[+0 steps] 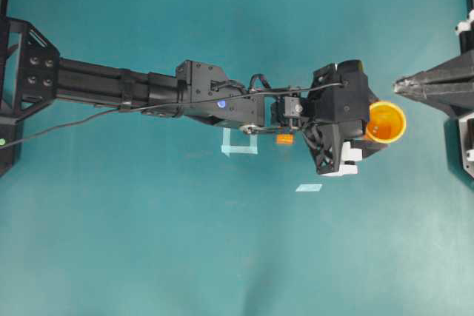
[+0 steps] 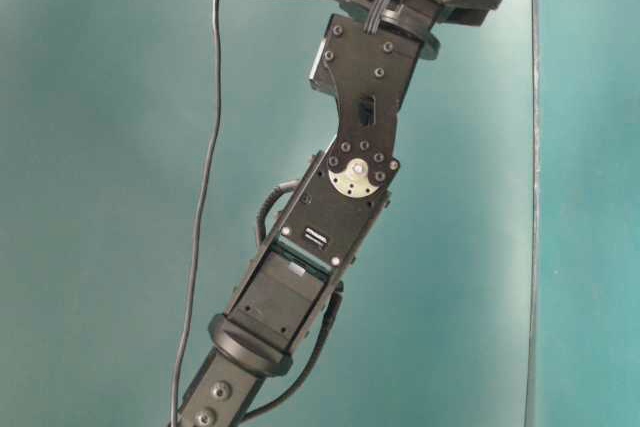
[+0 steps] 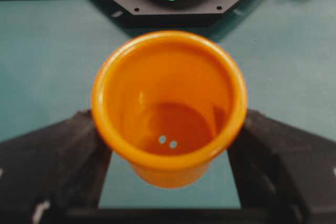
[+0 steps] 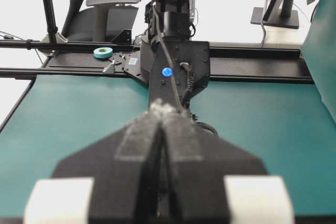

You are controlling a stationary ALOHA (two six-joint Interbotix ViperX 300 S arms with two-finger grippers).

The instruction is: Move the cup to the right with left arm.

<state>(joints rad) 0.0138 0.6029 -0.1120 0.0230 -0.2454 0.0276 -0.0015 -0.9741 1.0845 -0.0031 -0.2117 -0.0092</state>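
Cup (image 3: 169,108) sits between our left fingers (image 3: 50,166), spread around it; shifting right remains, right fingers (image 4: 160,145) pressed together

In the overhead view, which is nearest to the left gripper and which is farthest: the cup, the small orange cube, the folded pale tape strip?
1. The cup: between the fingers of the left gripper.
2. The small orange cube: left of the gripper, under the wrist.
3. The folded pale tape strip: farther left, under the forearm.

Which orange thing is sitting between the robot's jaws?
The big round cup, open side up, sits between the jaws. The little orange cube lies back under the arm.
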